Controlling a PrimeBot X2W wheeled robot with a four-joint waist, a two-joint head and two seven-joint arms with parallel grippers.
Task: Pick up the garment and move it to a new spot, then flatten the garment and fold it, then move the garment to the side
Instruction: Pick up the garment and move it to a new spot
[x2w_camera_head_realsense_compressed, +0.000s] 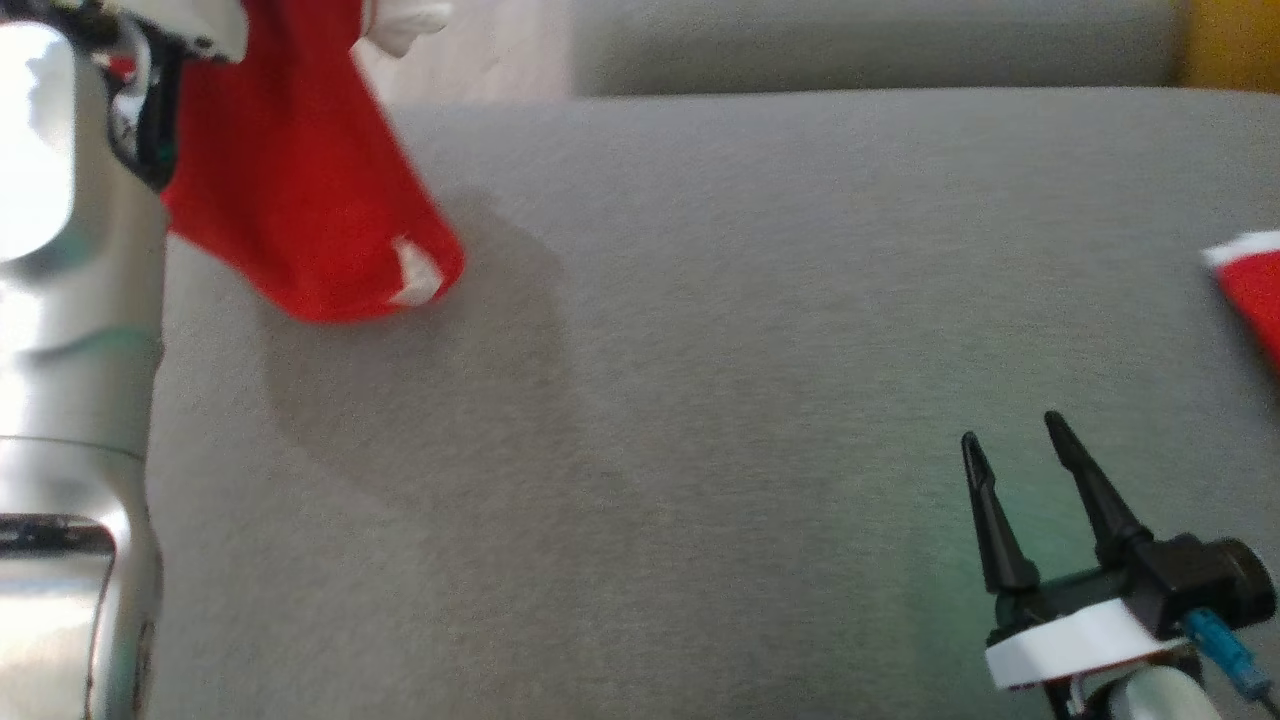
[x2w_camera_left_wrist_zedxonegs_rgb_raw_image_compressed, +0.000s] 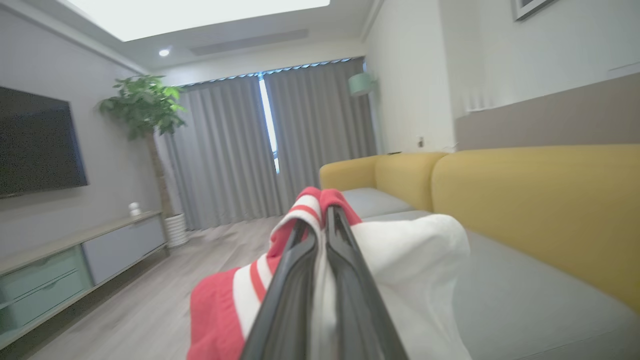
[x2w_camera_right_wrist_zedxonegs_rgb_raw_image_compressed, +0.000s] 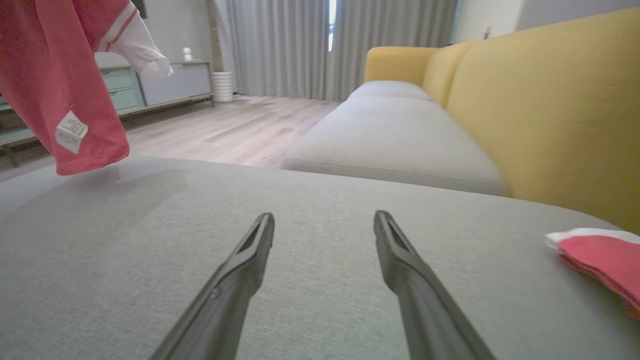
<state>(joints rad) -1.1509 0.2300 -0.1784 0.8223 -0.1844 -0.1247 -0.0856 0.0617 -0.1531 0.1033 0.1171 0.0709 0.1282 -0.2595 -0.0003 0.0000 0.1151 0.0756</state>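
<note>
The left gripper (x2w_camera_left_wrist_zedxonegs_rgb_raw_image_compressed: 322, 215) is pinching the red-and-white garment (x2w_camera_head_realsense_compressed: 300, 190), which is hanging above the left side of the grey cushion (x2w_camera_head_realsense_compressed: 700, 400). The right gripper (x2w_camera_head_realsense_compressed: 1010, 430) is hovering with its fingers apart.

The garment (x2w_camera_head_realsense_compressed: 300, 180) runs off the top edge, its label (x2w_camera_right_wrist_zedxonegs_rgb_raw_image_compressed: 71, 131) unreadable; a 2nd red cloth (x2w_camera_head_realsense_compressed: 1255, 290) is cut off at right.

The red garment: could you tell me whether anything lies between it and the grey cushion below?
Nothing visible does. The red garment hangs from the left end effector over the grey cushion; the open right end effector and another red cloth sit far right.
</note>
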